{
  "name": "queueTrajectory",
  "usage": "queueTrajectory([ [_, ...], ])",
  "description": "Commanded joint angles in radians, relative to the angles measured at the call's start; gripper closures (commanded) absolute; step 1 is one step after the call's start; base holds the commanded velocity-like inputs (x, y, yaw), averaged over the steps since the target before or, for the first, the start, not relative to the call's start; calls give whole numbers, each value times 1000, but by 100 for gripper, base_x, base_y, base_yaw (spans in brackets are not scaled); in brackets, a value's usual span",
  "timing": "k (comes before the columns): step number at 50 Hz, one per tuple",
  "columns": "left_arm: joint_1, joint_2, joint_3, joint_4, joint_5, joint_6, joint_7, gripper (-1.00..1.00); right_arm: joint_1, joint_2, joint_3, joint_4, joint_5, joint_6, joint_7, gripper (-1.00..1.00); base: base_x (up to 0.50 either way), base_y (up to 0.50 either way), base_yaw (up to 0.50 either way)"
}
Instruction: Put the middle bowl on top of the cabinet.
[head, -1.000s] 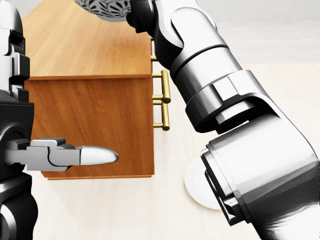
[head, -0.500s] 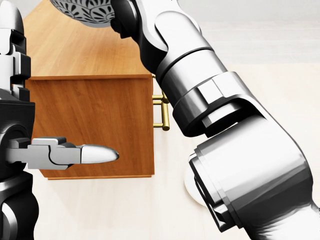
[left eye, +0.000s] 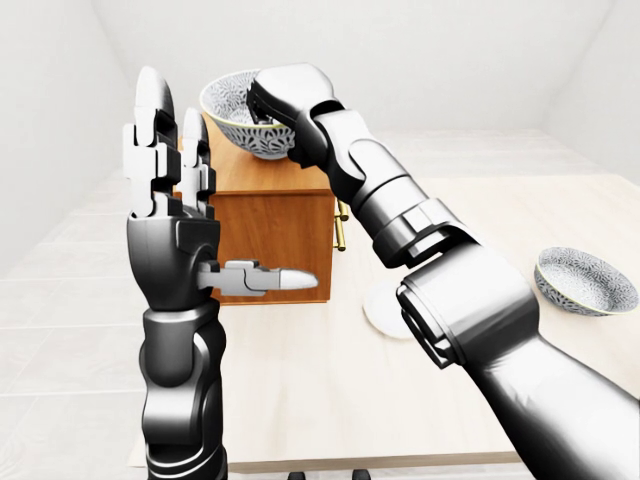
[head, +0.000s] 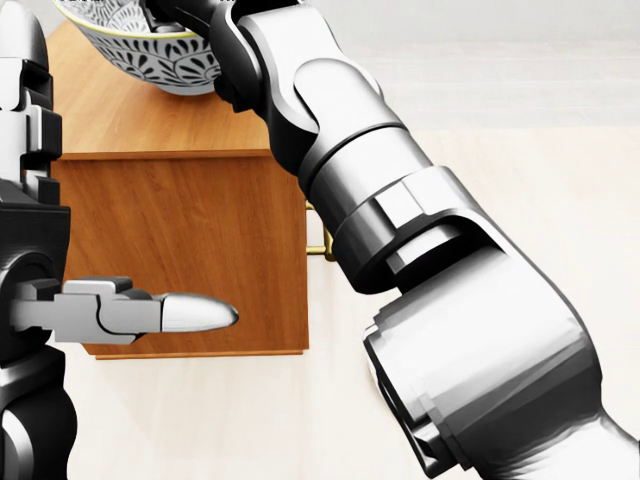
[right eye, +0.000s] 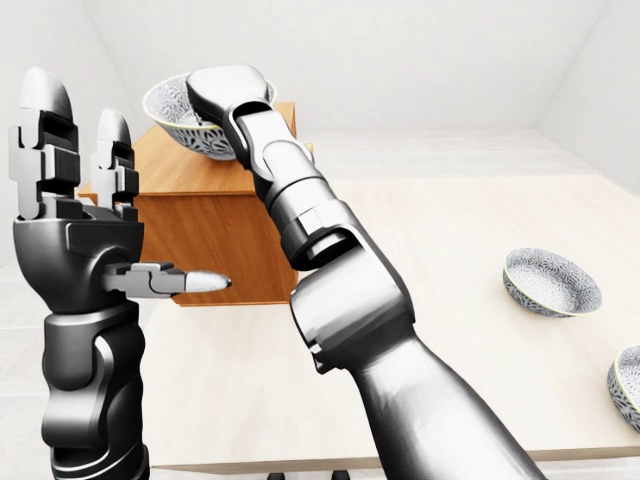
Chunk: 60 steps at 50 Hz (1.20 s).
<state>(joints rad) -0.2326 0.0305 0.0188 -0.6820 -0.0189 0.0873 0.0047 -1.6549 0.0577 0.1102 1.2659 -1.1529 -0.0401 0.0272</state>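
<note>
left-eye view: the right hand (left eye: 288, 97) has its fingers closed over the right rim of the middle bowl (left eye: 232, 125). the bowl hangs upright to the left of the fingers, above the cabinet (left eye: 270, 215). the left hand (left eye: 165, 195) is raised beside the cabinet, fingers spread and empty.

head view: the bowl's base overlaps the wooden top, but i cannot tell if they touch.

right-eye view: the bowl sits above the top, near its left edge, so the coming move is probably straight down.

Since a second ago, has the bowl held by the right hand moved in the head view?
Yes. The bowl has shifted left and lower toward the cabinet top; the cabinet's edge has stayed put, so the camera did not move.
</note>
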Motion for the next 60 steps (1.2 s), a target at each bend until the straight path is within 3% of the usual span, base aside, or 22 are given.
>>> queueTrajectory([
  [1, 4, -1, -3, -11, -3, 0, -4, -100, -4, -1, -16, -3, -11, -9, -34, 100, 0, 0, 0],
  [19, 7, 0, 0, -12, -5, 0, -8, -100, 10, 10, -16, 2, -11, 2, -13, 100, 0, 0, 0],
  [29, 8, -1, 0, -17, -9, 0, -9, -100, 26, 17, -11, 4, -16, 24, 36, 100, 0, 0, 0],
  [41, 8, -1, 0, -13, -11, 0, -10, -100, 22, 18, -11, -5, -15, 22, 43, 99, 0, 0, 0],
  [43, 7, -1, 0, -13, -11, 0, -10, -100, 21, 17, -14, -6, -12, 17, 43, 83, 0, 0, 0],
  [45, 7, 0, -1, -13, -11, 0, -11, -100, 20, 17, -15, -4, -11, 17, 43, 47, 0, 0, 0],
  [48, 7, 0, 0, -12, -12, 0, -11, -100, 17, 19, -15, -4, -10, 17, 43, 40, 0, 0, 0],
  [51, 7, -1, 2, -9, -12, 0, -10, -100, 17, 20, -10, -5, -14, 10, 41, 1, 0, 0, 0],
  [53, 8, -2, 3, -14, -14, 0, -8, -100, 20, 20, -9, -6, -15, 7, 41, -11, 0, 0, 0],
  [60, 4, -1, 3, -9, -13, 0, -5, -100, 19, 20, -11, -9, -13, 1, 42, -16, 0, 0, 0],
])
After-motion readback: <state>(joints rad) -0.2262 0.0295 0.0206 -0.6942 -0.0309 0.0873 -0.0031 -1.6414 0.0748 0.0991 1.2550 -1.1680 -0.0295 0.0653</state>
